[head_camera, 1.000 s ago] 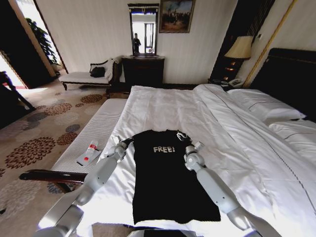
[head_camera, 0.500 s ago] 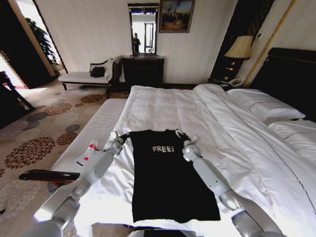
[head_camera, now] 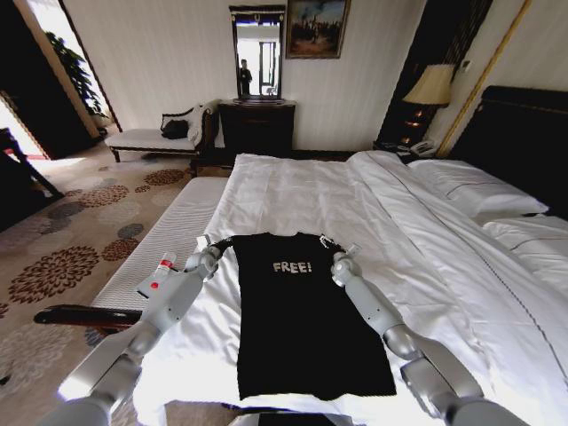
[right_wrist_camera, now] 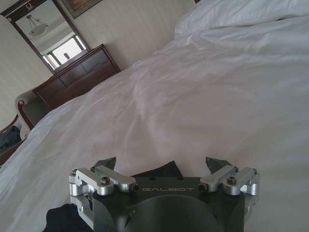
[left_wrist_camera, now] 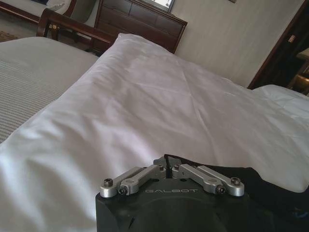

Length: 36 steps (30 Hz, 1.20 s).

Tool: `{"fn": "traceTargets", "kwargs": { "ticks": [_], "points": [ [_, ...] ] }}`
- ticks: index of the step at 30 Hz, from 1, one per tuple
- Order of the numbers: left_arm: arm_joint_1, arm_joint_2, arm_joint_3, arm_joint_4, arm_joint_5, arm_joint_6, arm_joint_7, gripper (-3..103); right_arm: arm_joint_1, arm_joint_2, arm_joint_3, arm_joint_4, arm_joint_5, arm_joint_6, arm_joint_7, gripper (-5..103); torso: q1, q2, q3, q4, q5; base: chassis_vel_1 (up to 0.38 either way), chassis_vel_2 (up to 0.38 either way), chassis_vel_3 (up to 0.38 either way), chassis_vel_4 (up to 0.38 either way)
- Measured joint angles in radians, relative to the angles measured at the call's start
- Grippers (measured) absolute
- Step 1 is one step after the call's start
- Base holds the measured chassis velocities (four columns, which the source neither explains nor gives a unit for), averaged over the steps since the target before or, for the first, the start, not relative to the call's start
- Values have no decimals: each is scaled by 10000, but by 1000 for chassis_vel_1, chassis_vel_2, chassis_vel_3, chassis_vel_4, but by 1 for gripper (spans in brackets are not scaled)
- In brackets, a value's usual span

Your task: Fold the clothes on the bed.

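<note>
**A:** Where do you stand? The black T-shirt (head_camera: 306, 311) lies flat on the bed (head_camera: 293, 191), "FREE" lettering up, with your two arms at its shoulders. Your left claw (left_wrist_camera: 170, 169) is clenched on the shirt's edge by the left shoulder; your right claw (right_wrist_camera: 163, 166) is spread wide above the right shoulder, with dark cloth between its tips but nothing gripped.

**B:** So what could go wrong for you?

**A:** You hold one side only. If you lift now, I'd expect the shirt to swing and skew, dragging the hem askew. And if your right claw closes too low, it may pinch the white sheet along with the shirt.

**B:** What can't you make out?

**A:** The sleeves: your arms cover them in the head view. How much fabric the left claw really has is also hidden behind its own body. The collar is hard to trace against the black.
</note>
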State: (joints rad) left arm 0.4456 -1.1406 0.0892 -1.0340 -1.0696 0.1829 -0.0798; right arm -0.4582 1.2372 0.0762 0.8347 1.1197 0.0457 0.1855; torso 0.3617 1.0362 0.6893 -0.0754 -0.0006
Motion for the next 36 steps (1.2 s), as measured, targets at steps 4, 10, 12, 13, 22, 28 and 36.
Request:
{"fn": "traceTargets", "kwargs": {
  "ticks": [4,10,12,13,22,28,36],
  "points": [
    [52,-8,-12,-112,-18,0,-37,0,115,99,17,-604,2,39,-382,97,0,0,0,0,1,0,0,0,0],
    [93,25,-13,-230,-74,0,-52,0,151,186,40,-996,-143,49,-666,77,-1,0,0,-2,1,0,0,0,0],
    [144,39,-13,-281,-83,2,-57,0,181,221,55,-1136,-177,84,-831,71,-2,0,0,-2,1,0,0,0,0],
    [164,43,-15,-292,-83,3,-59,0,190,231,57,-1177,-178,110,-926,65,-2,0,0,-2,1,0,0,0,0],
    [220,73,-49,-305,-79,9,-59,0,191,257,30,-1148,-134,270,-1366,33,-2,0,0,-2,1,0,0,0,0],
    [220,74,-64,-307,-64,11,-50,0,116,244,15,-978,-115,394,-1409,12,-1,0,0,-2,1,0,0,0,0],
    [121,82,-40,-298,-57,11,-22,0,184,156,-31,-857,34,684,-1565,0,-2,0,0,-2,1,0,0,0,0]
  ]
}}
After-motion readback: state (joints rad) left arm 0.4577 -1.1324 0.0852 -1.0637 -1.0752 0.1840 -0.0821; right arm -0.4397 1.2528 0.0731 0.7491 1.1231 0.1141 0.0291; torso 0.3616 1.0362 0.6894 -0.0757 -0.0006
